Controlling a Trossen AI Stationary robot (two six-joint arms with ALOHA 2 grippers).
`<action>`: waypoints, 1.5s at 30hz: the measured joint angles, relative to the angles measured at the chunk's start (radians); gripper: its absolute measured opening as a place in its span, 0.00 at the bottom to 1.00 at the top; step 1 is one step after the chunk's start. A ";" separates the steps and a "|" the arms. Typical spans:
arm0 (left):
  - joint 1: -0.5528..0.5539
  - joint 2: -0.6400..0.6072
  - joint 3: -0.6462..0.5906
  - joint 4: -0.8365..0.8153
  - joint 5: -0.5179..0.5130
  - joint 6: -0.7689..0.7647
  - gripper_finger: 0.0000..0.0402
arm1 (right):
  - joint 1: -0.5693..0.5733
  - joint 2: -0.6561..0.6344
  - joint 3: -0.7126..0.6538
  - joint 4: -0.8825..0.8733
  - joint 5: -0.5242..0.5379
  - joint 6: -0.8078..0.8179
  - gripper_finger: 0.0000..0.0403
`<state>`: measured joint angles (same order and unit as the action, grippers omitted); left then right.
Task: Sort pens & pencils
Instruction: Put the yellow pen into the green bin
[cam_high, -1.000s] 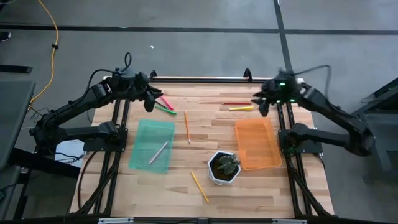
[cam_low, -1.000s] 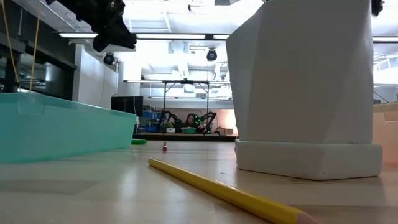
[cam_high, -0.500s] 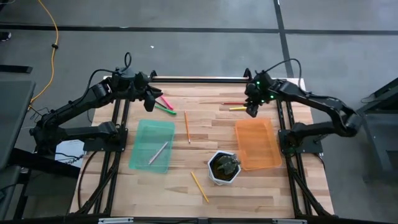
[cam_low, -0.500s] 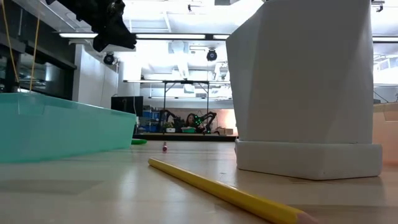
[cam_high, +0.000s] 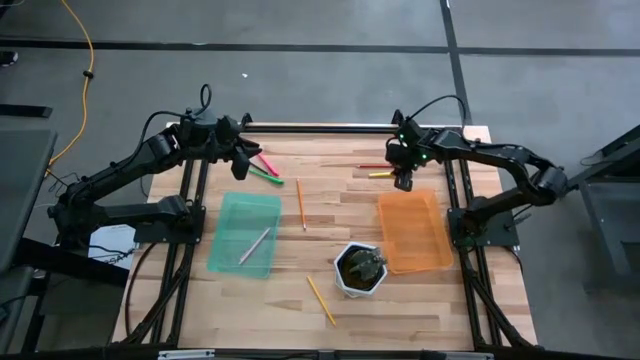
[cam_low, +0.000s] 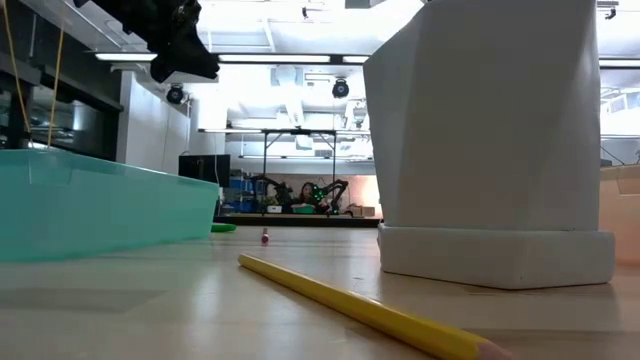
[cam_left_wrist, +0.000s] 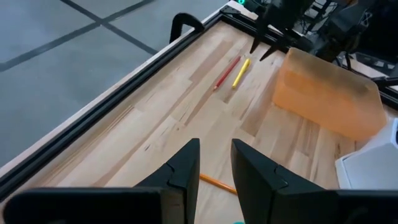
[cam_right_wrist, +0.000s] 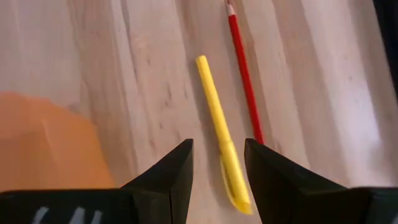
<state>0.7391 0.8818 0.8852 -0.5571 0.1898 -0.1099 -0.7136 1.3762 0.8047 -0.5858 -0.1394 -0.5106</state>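
Observation:
A yellow pen (cam_high: 386, 174) and a red pencil (cam_high: 377, 166) lie flat on the wood at the far right. My right gripper (cam_high: 402, 181) hangs open just above the yellow pen (cam_right_wrist: 219, 140), fingers pointing steeply down and standing to either side of it without touching. My left gripper (cam_high: 243, 160) is open and holds nothing, raised over the far left by a pink pen (cam_high: 266, 163) and a green pen (cam_high: 267, 176). An orange pencil (cam_high: 300, 203) lies mid-table. A yellow pencil (cam_high: 320, 299) lies near the front. A grey pen (cam_high: 254, 245) lies in the green tray (cam_high: 228, 250).
An orange tray (cam_high: 413, 231) sits just nearer than my right gripper. A white pot (cam_high: 360, 268) with a plant stands between the trays toward the front and fills much of the low view. A black rail (cam_left_wrist: 112, 106) runs along the table's far edge.
My right gripper has come down and moved toward the table's left, ending over the yellow pen. Its fingers have tipped to point more steeply down.

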 joint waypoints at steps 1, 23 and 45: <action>0.000 0.000 0.000 0.000 0.000 0.004 0.20 | 0.000 0.000 0.000 -0.001 0.017 -0.021 0.33; 0.000 0.000 0.000 -0.005 0.073 0.027 0.20 | 0.000 0.187 0.112 -0.047 0.060 -0.042 0.33; 0.000 0.000 0.000 -0.043 0.091 0.043 0.20 | -0.008 0.271 0.183 -0.158 0.009 -0.125 0.33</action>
<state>0.7391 0.8818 0.8852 -0.5999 0.2810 -0.0671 -0.7214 1.6468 0.9874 -0.7441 -0.1302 -0.6352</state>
